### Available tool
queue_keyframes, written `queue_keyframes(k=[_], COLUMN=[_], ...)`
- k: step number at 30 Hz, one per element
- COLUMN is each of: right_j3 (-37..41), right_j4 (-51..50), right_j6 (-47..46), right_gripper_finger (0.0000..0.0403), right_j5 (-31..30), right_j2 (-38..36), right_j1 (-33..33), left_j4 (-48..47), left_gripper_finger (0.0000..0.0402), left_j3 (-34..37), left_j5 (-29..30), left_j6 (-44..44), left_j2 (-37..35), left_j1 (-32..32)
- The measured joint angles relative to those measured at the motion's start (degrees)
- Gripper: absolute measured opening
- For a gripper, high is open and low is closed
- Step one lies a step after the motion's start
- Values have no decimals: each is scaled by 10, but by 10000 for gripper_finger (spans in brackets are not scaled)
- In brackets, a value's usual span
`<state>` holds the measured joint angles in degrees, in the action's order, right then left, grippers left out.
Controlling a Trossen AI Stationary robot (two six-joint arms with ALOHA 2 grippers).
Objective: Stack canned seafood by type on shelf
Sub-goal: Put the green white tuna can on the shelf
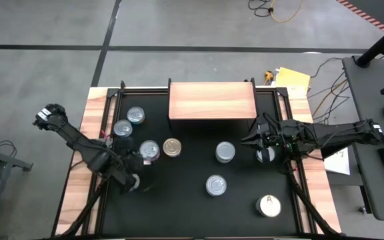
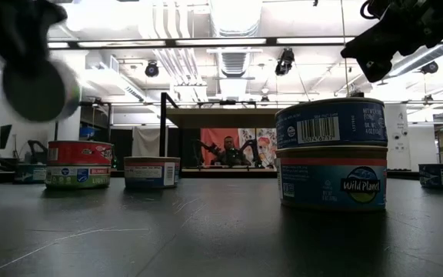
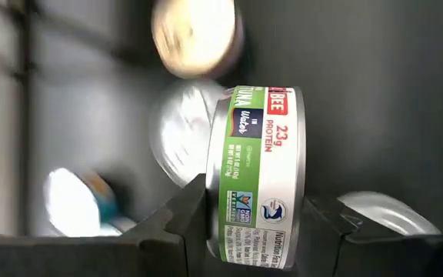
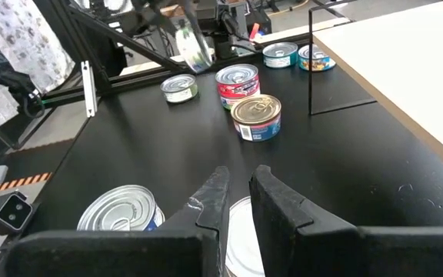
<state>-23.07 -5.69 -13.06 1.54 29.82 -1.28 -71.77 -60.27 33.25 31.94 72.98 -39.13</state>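
Two grippers are over the black desk (image 1: 179, 213): the left gripper (image 3: 256, 231) is clamped on a green-and-white tuna tin (image 3: 256, 165), held on edge above the desk's left front, near the silver-topped tin (image 1: 149, 151) and the gold-topped tin (image 1: 172, 147). The right gripper (image 4: 238, 196) hangs with its fingers nearly together and empty, just above a tin (image 1: 266, 155) at the desk's right. Behind them the wooden shelf (image 1: 211, 100) stands bare, while the white-topped tin marked "A" (image 1: 269, 205) sits at the right front.

The left gripper (image 3: 254, 231) clamps a green-and-white labelled can (image 3: 257, 177) on edge at lower centre; blurred silver-topped cans (image 3: 179, 138) lie behind, a gold-topped can (image 3: 196, 35) at top.
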Motion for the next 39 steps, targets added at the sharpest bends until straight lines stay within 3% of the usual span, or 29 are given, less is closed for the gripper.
queue_keyframes(k=[5, 9, 13, 15, 20, 27, 34, 39], right_j3=[2, 4, 7, 9, 10, 10, 10, 15], right_j4=[1, 5, 7, 8, 32, 59, 61, 71], right_j6=[0, 0, 0, 0, 2, 26, 35, 57], right_gripper_finger=[43, 43, 43, 43, 43, 43, 43, 43], right_j5=[-1, -1, -1, -1, -1, -2, -9, -18], right_j2=[0, 0, 0, 0, 0, 0, 0, 0], right_j1=[0, 0, 0, 0, 0, 0, 0, 0], left_j4=[19, 24, 23, 23, 57, 265, 464, 603], left_gripper_finger=[120, 120, 120, 120, 120, 120, 120, 120], left_j3=[-51, -78, -84, -83, -82, -64, 1, 51], left_j5=[158, 251, 357, 370, 332, 205, 63, -92], left_j6=[-103, -160, -163, -132, -83, -183, -249, -255], left_j2=[53, 107, 150, 157, 134, 49, -5, -9], left_j1=[-29, -28, -28, -28, -27, -3, 119, 212])
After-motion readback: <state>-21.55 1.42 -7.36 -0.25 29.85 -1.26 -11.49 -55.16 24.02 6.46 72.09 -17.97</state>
